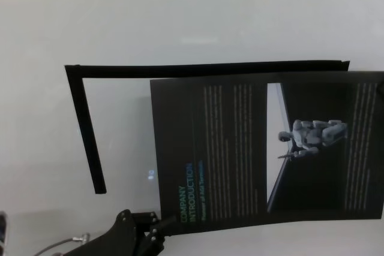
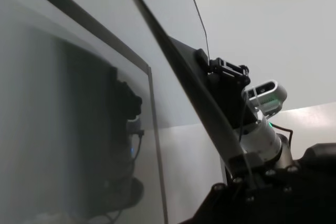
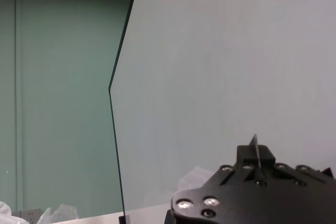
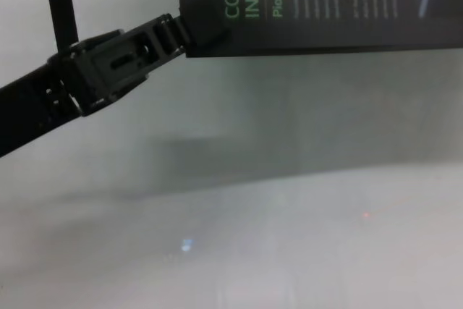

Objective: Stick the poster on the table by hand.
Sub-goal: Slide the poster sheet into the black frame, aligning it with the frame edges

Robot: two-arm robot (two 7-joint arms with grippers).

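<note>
The poster (image 1: 240,148), a black glossy sheet with a green heading, white text columns and a picture panel, hangs just above the pale table (image 1: 180,16). My left gripper (image 1: 161,223) is shut on its near left corner, which also shows in the chest view as the left gripper (image 4: 177,34) pinching the poster (image 4: 325,5). In the left wrist view the poster (image 2: 199,87) runs edge-on to my right gripper (image 2: 218,69) at its far corner. In the right wrist view my right gripper (image 3: 255,153) is shut on the sheet's thin edge.
A thin black L-shaped bar (image 1: 84,124) lies on the table left of and behind the poster. Bare pale surface (image 4: 253,215) stretches in front of the poster toward me.
</note>
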